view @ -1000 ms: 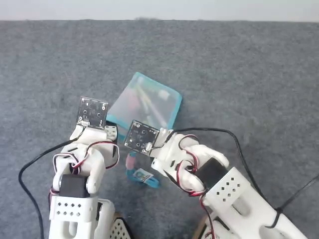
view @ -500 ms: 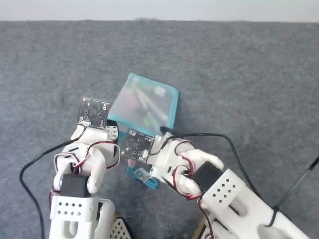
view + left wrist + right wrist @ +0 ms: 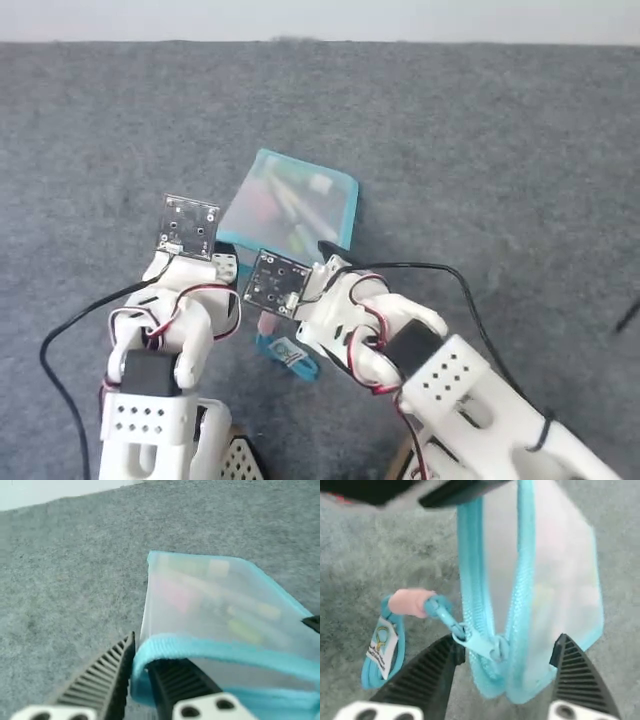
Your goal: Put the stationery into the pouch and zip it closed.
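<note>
Left wrist view: left hand (image 3: 140, 662) was clenched on the blue zip edge of the translucent pouch (image 3: 215, 605). High view: pouch lay on the grey counter (image 3: 500, 150), coloured stationery (image 3: 285, 205) inside. Right wrist view: right hand (image 3: 507, 645) stood released, fingers either side of the pouch's zip end; slider (image 3: 479, 645) and pink-tabbed pull (image 3: 410, 603) sat beside one finger.
</note>
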